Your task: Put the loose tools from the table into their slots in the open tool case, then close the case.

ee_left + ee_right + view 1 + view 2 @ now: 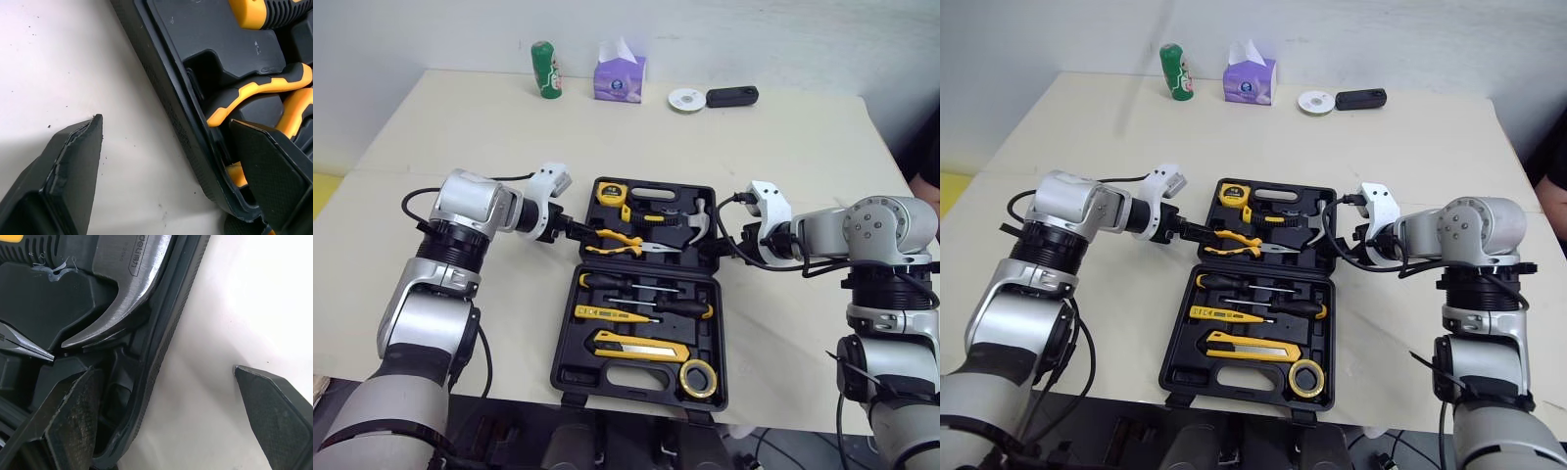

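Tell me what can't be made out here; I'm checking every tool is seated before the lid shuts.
- Hammer: right wrist view, handle cut off by the picture edge.
- Pliers: left wrist view, partly behind a finger of the left claw.
- Green can: left eye view, label too small to read.

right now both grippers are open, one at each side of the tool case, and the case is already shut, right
No, the tool case lies open, as the left eye view shows. The rest holds: the left gripper and the right gripper are open, one at each side.
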Motion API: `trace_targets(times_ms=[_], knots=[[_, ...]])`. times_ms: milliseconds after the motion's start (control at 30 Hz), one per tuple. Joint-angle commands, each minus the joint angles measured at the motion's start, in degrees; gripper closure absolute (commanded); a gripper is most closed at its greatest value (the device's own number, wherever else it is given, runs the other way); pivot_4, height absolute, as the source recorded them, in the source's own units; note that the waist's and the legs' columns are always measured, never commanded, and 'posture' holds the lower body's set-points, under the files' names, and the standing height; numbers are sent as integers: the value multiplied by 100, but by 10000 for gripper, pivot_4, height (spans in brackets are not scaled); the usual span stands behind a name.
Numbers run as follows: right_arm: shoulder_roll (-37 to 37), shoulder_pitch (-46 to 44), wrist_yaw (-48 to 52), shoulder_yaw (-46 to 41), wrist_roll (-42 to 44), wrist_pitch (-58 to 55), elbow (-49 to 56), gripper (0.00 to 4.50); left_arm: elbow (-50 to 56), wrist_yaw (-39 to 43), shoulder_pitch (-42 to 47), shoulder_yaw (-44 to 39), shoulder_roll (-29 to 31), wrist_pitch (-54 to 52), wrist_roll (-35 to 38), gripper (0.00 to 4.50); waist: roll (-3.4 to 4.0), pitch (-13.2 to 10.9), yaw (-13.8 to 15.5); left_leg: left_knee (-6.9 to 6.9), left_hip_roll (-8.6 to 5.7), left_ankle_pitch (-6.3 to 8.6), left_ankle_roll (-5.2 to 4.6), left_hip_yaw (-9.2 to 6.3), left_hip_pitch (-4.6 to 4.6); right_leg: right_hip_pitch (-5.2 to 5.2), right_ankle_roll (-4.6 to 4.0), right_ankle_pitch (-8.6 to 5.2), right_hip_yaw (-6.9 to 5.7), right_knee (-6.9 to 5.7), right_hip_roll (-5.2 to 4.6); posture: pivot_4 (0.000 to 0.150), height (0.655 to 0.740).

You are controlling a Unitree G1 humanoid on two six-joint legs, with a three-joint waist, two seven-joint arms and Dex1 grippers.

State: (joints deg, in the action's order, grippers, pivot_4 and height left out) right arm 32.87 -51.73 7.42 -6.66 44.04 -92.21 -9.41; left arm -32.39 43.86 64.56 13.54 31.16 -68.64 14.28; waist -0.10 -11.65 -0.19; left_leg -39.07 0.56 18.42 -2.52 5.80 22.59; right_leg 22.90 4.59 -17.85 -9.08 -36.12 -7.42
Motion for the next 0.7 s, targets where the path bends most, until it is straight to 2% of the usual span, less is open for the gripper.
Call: trace_targets(times_ms=[33,133,300,367,467,533,600,633,667,700], knots=[[28,-31,-75,-70,90,-29,37,875,41,42,91,-46,-66,-16,-32,1006,0,0,1,0,0,0,0,0,-1,0,0,0,1,-1,0,1500,7400],[41,43,-106,-107,67,-29,50,0,60,24,54,-74,-96,-15,-37,8827,-1,0,5,0,0,0,0,1,-1,0,0,0,1,-2,-1,1500,7400],[-95,29,-193,-220,4,-29,-48,0,217,30,19,-133,-247,-183,58,31753,-2,1,2,0,-1,0,0,1,-1,0,0,0,1,-2,0,1500,7400],[-192,20,-288,-332,22,-29,-111,0,317,28,19,-159,-324,-292,111,37310,-3,2,0,0,-1,-1,0,3,-7,-2,0,0,4,-6,-1,1500,7400],[-305,15,-456,-455,53,-29,-124,0,359,-21,11,-192,-379,-320,99,40806,-5,3,-2,0,0,-1,1,5,-17,-9,0,0,8,-9,-3,1500,7400],[-369,19,-586,-539,96,-29,-113,0,349,-43,7,-213,-394,-308,89,41386,-8,5,-4,0,0,-2,1,7,-22,-13,0,0,10,-10,-6,1500,7400],[-393,38,-673,-594,143,-29,-91,9068,360,-78,-3,-243,-406,-308,84,41679,-8,5,-2,-1,0,-2,1,8,-23,-14,0,0,12,-12,-8,1500,7400],[-363,73,-706,-591,236,-29,-47,10584,392,-88,-17,-260,-398,-329,90,41695,-8,5,4,-1,-1,-3,0,8,-23,-14,0,0,12,-13,-10,1500,7400],[-328,110,-737,-576,326,-29,2,16529,419,-96,-30,-272,-389,-339,90,41880,-8,5,7,-1,-1,-3,0,7,-22,-14,0,0,11,-12,-9,1500,7400],[-265,158,-754,-531,452,-29,53,20465,443,-101,-44,-280,-380,-348,90,41920,-8,5,9,0,-1,-3,0,5,-21,-13,0,0,10,-11,-9,1500,7400]])
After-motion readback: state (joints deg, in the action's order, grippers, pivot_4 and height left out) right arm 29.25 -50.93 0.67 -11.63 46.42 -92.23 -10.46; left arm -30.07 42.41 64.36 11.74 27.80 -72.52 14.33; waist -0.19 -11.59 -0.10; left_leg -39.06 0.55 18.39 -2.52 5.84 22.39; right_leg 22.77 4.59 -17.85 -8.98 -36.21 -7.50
